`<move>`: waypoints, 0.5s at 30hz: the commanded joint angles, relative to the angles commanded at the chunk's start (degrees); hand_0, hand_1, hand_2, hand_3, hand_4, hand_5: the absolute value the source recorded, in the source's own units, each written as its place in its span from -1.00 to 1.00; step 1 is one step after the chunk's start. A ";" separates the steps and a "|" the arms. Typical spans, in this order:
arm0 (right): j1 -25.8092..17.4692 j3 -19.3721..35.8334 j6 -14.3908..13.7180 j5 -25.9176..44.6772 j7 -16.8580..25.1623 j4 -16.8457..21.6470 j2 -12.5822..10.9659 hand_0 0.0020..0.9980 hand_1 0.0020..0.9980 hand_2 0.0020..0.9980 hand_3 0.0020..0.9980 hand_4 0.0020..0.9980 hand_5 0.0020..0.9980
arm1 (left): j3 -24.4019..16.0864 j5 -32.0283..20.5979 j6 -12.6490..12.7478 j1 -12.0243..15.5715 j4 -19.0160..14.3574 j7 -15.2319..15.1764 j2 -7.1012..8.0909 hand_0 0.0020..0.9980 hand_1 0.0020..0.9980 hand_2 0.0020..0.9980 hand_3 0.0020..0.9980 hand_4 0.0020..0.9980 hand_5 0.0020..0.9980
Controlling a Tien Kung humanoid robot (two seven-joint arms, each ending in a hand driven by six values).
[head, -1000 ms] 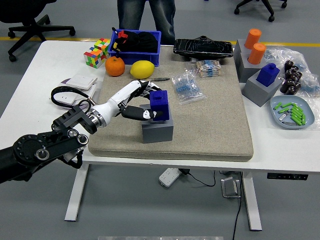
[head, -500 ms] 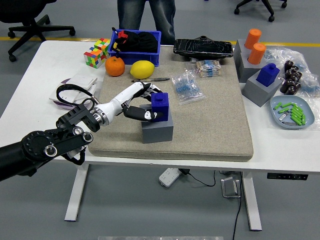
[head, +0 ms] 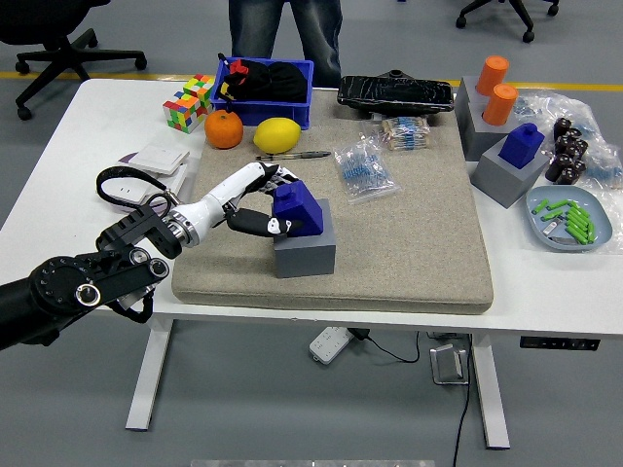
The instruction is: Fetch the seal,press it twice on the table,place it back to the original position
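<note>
head view looks down on a white table (head: 58, 156) with a beige mat (head: 409, 253) over its middle. the left arm comes in from the lower left, and the left hand (head: 261, 199) is clasped around the blue seal (head: 297, 207), white fingers (head: 255, 178) behind it and a dark thumb across its near side. the seal tilts to the left, its lower end at the top of the grey holder (head: 306, 251), which stands on the mat near the front edge. i cannot tell whether the seal's base is seated in the holder or partly lifted out.

just behind the hand lies a pen (head: 292, 155), and behind that a lemon (head: 277, 134) and an orange (head: 224, 128) sit beside each other in front of a blue bin (head: 292, 97) holding dark things. a colour cube (head: 190, 100) stands left of the bin. a bag of blue bits (head: 363, 167) lies on the mat to the right of the seal, and a black tray (head: 395, 94) sits at the mat's far edge.

at the right, well apart from the hand, a second blue seal (head: 524, 143) stands in its own grey holder (head: 506, 175), with two orange seals (head: 496, 89) behind it and a light blue dish (head: 540, 209) of green pieces in front.

a person (head: 284, 27) stands at the far side, legs only in view.
</note>
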 joint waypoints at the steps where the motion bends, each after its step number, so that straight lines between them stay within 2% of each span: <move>1: -0.02 0.03 0.00 0.00 0.01 0.00 0.01 0.41 0.24 0.24 0.19 0.39 -0.03 | -0.07 0.03 0.00 -0.01 -0.10 0.02 0.08 0.25 -0.07 -0.07 0.16 0.39 -1.00; 9: 0.01 -0.06 0.01 0.00 0.00 -0.03 -0.16 0.41 0.24 0.24 0.19 0.40 -0.03 | 0.00 0.93 -0.62 -0.91 -1.99 1.37 1.10 0.25 -0.07 -0.07 0.16 0.39 -1.00; 15: 0.22 -0.39 -0.01 0.24 0.02 -0.01 -0.26 0.41 0.25 0.24 0.19 0.40 -0.03 | 0.69 2.27 -0.90 -1.60 -2.09 2.49 0.72 0.25 -0.07 -0.07 0.16 0.40 -1.00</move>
